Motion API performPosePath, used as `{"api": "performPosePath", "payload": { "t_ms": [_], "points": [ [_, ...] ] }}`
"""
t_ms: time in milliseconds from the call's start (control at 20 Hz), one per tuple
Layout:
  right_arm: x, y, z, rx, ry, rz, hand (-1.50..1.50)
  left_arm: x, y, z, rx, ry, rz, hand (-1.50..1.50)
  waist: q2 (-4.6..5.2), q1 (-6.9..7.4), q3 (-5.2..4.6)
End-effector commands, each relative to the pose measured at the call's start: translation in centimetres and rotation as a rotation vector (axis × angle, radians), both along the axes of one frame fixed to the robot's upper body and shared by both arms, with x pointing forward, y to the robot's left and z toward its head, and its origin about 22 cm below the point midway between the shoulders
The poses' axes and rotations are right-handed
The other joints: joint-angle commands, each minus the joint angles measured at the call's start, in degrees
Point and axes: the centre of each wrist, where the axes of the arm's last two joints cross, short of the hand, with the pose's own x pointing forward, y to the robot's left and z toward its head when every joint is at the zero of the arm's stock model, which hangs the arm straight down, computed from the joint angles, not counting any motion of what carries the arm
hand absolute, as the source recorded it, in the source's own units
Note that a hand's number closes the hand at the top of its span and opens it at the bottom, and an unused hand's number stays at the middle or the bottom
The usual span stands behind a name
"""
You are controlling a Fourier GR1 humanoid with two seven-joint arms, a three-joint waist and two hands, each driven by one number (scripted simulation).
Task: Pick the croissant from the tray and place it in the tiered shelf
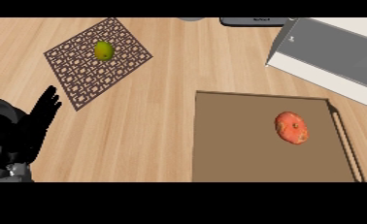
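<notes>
Pale wood-grain counter (158, 121) fills the head view, planks running roughly top to bottom.

Head view, left side: black left hand (32, 126) at the lower left edge, fingers straight and pointing up, nothing in it, resting over the counter. Right hand not seen anywhere.

Head view, upper left: dark brown lattice mat (79, 72), square, turned to sit like a diamond. A small yellow-green fruit (104, 50) lies on it, toward its upper part. The mat's lower corner is near the left hand's fingertips but apart from them.

Head view, lower right: brown tray (237, 140) with a raised lip along its top edge and a lighter rim down its right side; its lower end runs out of view. On it, toward the right half, lies a rounded orange-red pastry-like item, taken here as the croissant (291, 127), though it looks more like a blotchy oval lump. It sits flat on the tray, well apart from the left hand.

Head view, upper right: grey and white tiered shelf (323, 53), angled, cut off by the right edge, just beyond the tray's top right corner. A dark flat object (254, 21) and a grey round thing (191, 18) show at the top edge; too little visible to identify
</notes>
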Motion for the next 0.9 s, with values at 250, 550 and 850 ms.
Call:
{"api": "performPosePath", "payload": {
  "t_ms": [250,550,850],
  "points": [
    [3.4,-1.8,2.3,-0.063,0.093,-0.118,1.50,-1.3,0.6,0.6,-0.004,0.004,-0.016,0.00,0.13,0.64,0.08],
    [6.5,-4.6,3.4,-0.096,0.097,-0.205,1.50,-0.4,0.1,-1.4,-0.016,-0.001,-0.023,0.00,0.31,0.57,0.06],
    [10.4,-5.7,0.7,-0.128,0.124,-0.237,1.50,0.8,0.8,-0.5,-0.013,-0.015,-0.005,0.00,0.32,0.59,0.07]
  ]
}}
